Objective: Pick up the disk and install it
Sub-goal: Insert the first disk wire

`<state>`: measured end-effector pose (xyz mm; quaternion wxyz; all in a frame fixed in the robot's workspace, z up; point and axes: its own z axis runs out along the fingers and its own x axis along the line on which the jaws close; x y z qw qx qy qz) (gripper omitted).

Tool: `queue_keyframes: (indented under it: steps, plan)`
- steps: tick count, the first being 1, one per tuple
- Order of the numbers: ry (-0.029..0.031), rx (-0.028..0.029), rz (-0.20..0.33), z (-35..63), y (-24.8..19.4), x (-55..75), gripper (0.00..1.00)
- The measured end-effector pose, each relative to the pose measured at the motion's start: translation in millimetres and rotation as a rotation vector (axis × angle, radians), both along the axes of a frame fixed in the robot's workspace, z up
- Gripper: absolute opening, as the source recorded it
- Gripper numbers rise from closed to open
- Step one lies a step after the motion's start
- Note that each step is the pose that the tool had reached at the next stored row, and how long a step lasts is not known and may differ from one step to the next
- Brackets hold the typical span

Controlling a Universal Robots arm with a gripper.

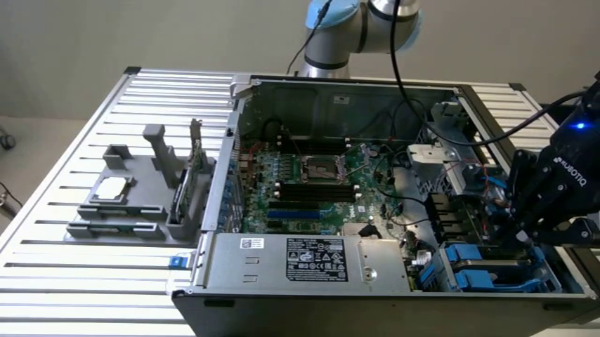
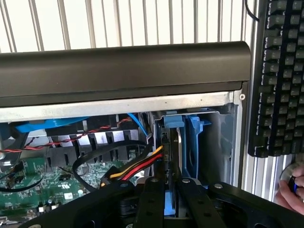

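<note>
A: Status of pincer (image 2: 172,190)?
B: Pinched on the disk (image 2: 173,147), held edge-on between the two fingers, blue carrier visible at the blade's sides.

A: Location of disk?
B: Low inside the computer case (image 1: 281,263), at the drive bay (image 2: 197,137) corner, beside the red-yellow cable bundle (image 2: 137,166). Beyond the case wall: keyboard (image 2: 280,76) on the desk (image 2: 118,21).

A: Step in hand?
B: Judged as installation, seating into the bay. Next move calls for straight alignment with the blue rails, clear of cables.
</note>
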<state>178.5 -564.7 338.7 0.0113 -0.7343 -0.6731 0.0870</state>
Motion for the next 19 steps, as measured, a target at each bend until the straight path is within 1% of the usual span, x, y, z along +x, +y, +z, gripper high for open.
queue_keyframes:
  steps: [2,4,5,19]
  plan:
    - [-0.0001,-0.0056,-0.005,-0.1,0.5,0.2,0.16]
    - [-0.0001,-0.0097,-0.007,-0.7,1.1,0.4,0.16]
    - [0.0000,-0.0108,-0.007,-1.1,1.4,0.4,0.16]
    - [-0.0001,-0.0183,-0.007,-4.0,2.1,0.5,0.16]
